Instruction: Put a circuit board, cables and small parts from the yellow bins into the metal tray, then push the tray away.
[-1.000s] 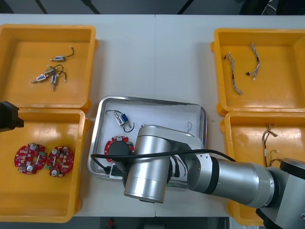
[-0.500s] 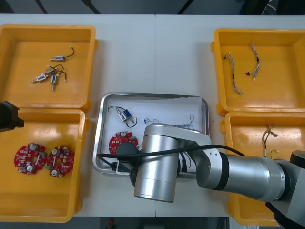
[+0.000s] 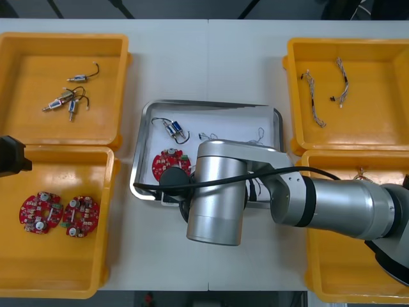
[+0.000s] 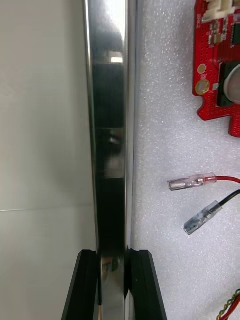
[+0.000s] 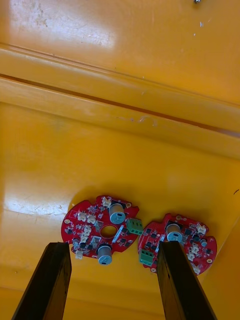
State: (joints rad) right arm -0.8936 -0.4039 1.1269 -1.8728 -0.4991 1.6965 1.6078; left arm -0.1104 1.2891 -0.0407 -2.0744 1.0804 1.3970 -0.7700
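The metal tray (image 3: pixel 223 125), white inside, lies between the yellow bins. It holds a red circuit board (image 3: pixel 169 162), a small metal part (image 3: pixel 174 130) and thin cables (image 3: pixel 255 136). My right arm (image 3: pixel 216 192) covers the tray's near side. In the right wrist view my right gripper (image 4: pixel 114 286) is shut on the tray's shiny rim (image 4: pixel 110 150), one finger inside and one outside. Beyond it lie the circuit board (image 4: pixel 220 65), a red cable (image 4: pixel 196 181) and a black cable (image 4: pixel 204 216). My left gripper (image 5: pixel 114 285) hangs open above two circuit boards (image 5: pixel 102 230).
The left far bin (image 3: pixel 38 64) holds small metal parts (image 3: pixel 67 102). Two boards (image 3: pixel 59 214) lie in the left near bin (image 3: pixel 64 173), under my left gripper (image 3: pixel 9 155). Cables (image 3: pixel 326 89) lie in the right far bin (image 3: pixel 377 115). Bare table stretches beyond the tray.
The tray has slid away from the robot and slightly right, with my right gripper holding its near rim. The left arm has not moved.
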